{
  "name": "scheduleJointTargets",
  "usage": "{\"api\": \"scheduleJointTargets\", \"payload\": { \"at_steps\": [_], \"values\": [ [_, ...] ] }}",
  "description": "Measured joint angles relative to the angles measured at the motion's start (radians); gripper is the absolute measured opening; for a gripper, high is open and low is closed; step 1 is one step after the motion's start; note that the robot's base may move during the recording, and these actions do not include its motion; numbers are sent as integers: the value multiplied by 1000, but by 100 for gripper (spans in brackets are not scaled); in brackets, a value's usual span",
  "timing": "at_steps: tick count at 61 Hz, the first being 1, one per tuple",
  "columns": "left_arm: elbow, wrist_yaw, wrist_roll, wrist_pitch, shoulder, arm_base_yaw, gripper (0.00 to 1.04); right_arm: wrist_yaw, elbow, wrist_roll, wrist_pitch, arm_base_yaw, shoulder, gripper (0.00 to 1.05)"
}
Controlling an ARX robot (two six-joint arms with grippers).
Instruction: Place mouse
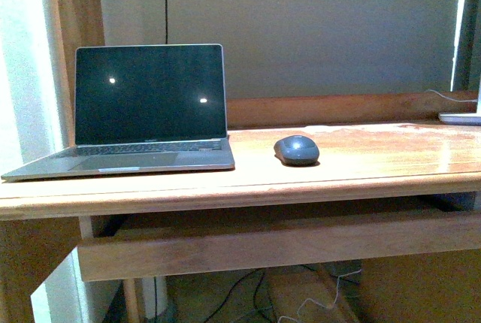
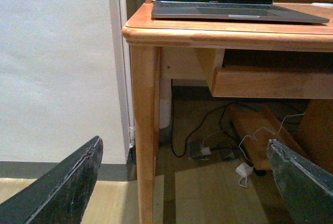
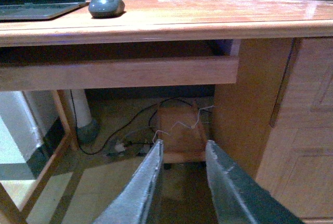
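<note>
The small dark grey mouse (image 1: 297, 149) sits on the wooden desk (image 1: 361, 165), just right of the open laptop (image 1: 146, 109). It also shows in the right wrist view (image 3: 106, 5), on the desktop far above and ahead of the gripper. My right gripper (image 3: 183, 146) is open and empty, low below the desk edge, over the floor. My left gripper (image 2: 184, 143) is wide open and empty, low beside the desk's left leg (image 2: 144, 130). Neither arm shows in the front view.
A white object (image 1: 460, 118) lies at the desk's far right. A wooden rail (image 1: 278, 244) runs under the desktop. Cables and a white adapter (image 2: 243, 170) lie on the floor beneath. A cabinet side (image 3: 291, 125) stands right of the right gripper.
</note>
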Motion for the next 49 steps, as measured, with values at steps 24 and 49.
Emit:
{"api": "scheduleJointTargets", "payload": {
  "at_steps": [24, 49],
  "values": [
    [0, 0, 0, 0, 0, 0, 97, -204, 0, -19, -27, -216, -29, 3],
    [0, 0, 0, 0, 0, 0, 97, -203, 0, -21, -27, -218, -29, 51]
  ]
}}
